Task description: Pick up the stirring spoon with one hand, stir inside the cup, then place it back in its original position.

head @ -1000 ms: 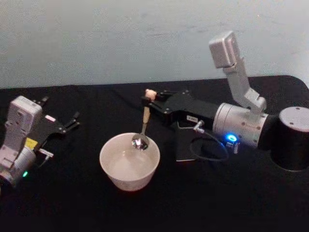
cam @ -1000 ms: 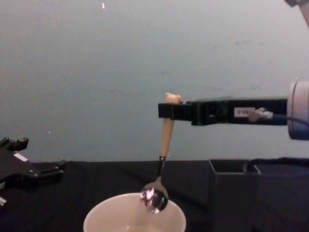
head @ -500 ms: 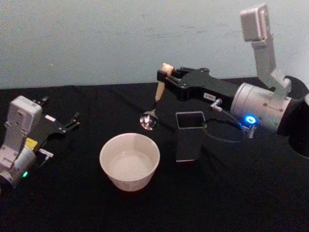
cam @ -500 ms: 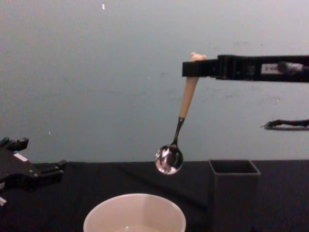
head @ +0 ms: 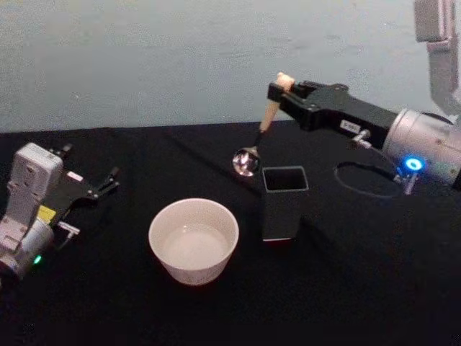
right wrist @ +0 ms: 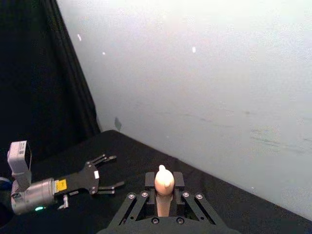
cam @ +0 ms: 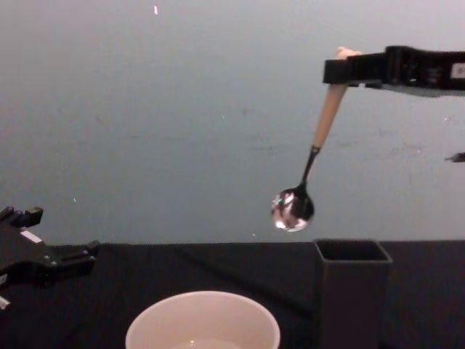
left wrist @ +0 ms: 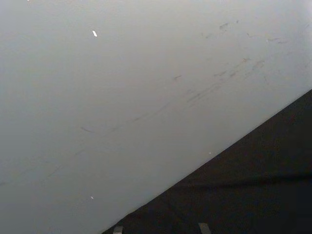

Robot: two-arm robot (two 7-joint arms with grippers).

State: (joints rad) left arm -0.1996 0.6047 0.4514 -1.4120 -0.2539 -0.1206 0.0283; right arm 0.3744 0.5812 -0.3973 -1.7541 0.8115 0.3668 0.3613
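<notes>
**Spoon hung in the air by the holder, clear of the cup**

The right gripper (head: 278, 89) reached in from the desk's right side, high above the black desk (head: 346, 288). Its fingers pinched the spoon (head: 262, 128) at the very top of the cream handle. In the right wrist view the little bear head poked up between the two fingers, held snug.

The spoon dangled at a tilt, with the handle up toward the gripper and the shiny bowl down and to the robot's left. From the chest view, the bowl hovered above the holder's (head: 282, 209) rim, a touch to the left of it, touching nothing. It was out of the cup (head: 160, 254) entirely.

The cup sat near the middle of the desk. The dark square holder stood upright just to the cup's right, a narrow gap between the two.

Over by the desk's left edge, the left gripper (head: 90, 163) lay low near the desk, well away from cup and holder. Its fingers were spread wide with nothing between them.
</notes>
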